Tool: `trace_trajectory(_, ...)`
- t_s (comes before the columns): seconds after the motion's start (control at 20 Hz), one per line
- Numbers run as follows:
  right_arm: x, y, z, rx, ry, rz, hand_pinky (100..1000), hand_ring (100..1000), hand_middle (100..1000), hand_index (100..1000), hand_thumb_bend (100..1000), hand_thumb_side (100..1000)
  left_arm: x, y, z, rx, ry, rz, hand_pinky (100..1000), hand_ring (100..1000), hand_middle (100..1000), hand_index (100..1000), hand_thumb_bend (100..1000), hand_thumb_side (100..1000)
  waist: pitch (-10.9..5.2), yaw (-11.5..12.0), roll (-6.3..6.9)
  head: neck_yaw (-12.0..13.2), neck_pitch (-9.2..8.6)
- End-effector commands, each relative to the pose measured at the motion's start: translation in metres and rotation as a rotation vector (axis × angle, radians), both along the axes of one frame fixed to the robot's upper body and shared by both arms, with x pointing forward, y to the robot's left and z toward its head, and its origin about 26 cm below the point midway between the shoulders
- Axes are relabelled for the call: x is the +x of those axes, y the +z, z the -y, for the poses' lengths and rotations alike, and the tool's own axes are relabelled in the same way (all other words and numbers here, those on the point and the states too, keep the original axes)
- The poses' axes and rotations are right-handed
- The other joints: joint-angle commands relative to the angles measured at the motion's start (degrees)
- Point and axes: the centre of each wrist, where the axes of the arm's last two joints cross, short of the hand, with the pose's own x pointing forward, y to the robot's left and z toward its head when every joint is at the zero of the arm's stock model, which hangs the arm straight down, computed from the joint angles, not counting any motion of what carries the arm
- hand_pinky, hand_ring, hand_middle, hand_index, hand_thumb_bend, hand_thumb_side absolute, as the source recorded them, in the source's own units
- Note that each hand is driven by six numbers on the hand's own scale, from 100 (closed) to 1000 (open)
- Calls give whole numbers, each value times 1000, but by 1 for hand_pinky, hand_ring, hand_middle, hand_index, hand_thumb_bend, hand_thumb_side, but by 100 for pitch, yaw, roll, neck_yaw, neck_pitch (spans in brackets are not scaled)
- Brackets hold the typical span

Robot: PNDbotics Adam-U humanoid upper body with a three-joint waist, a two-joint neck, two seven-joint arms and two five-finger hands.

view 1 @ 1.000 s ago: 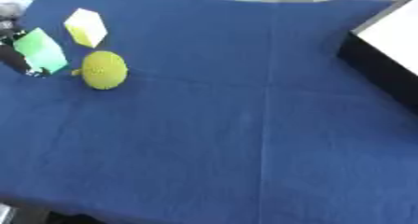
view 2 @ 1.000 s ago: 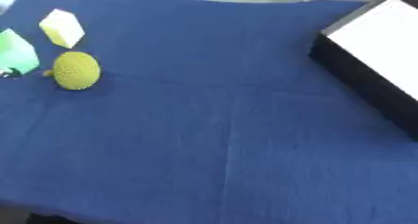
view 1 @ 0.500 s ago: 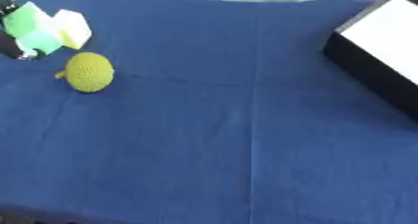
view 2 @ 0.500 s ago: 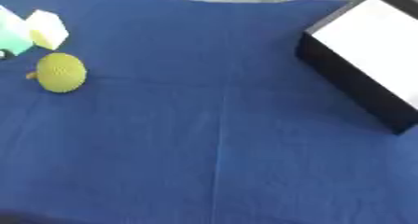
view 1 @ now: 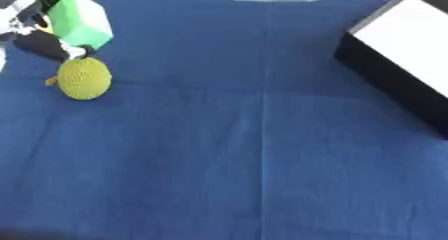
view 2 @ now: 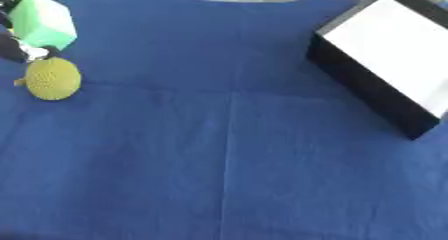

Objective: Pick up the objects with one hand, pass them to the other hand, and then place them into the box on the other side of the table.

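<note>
A tabletop covered with a deep blue cloth [view 1: 262,149] fills pretty much the whole view, with a strip of pale floor seen along the far edge. Over at the far left, a bright green foam-looking cube [view 1: 80,20] is held up off the cloth by the left hand [view 1: 26,19], whose black and silver fingers are wrapped against the cube's left side; only part of that hand is shown, so the exact finger placement can't really be made out. Just below the cube, a round yellow-green knitted ball [view 1: 83,78] with a small orange nub on its left is left lying on the cloth, close under the hand but apparently not gripped. On the right side, a black-walled box with a white inside [view 2: 394,66] is sat tilted across the corner, and nothing can be seen in it. The right hand isn't shown in either view, so nothing can be said about it. Progress-wise, it's judged that only the very first bit is done: one object has been picked up, but the pass to the other hand and the drop into the box are both still to be done, and the ball hasn't been dealt with at all.
</note>
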Motion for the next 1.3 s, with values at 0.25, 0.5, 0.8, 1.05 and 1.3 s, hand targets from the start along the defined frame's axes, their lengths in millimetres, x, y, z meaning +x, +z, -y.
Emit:
trace_trajectory(0.25,15,16,-21,-151,62,41,887,1000,918,898,113,124,-6,-3,33,-55,-134,115,671,661,555,507,162,100,-255,51,-122,-128,23)
trace_trajectory(0.5,29,12,-36,-213,98,18,886,1000,922,897,130,134,-10,-11,57,-69,-211,175,666,660,552,505,161,100,-279,117,-149,-242,24)
trace_trajectory(0.8,41,6,-48,-285,121,13,885,1000,923,896,150,144,-11,-23,81,-82,-269,213,660,658,548,504,157,100,-283,171,-169,-373,18)
trace_trajectory(1.05,50,-1,-57,-332,139,-7,886,1000,925,897,149,164,-11,-32,101,-97,-305,215,654,655,545,504,150,100,-286,211,-169,-443,19)
trace_trajectory(1.3,58,-6,-66,-365,158,-24,886,1000,929,898,151,176,-12,-37,120,-122,-339,226,650,652,540,503,144,100,-290,262,-171,-541,28)
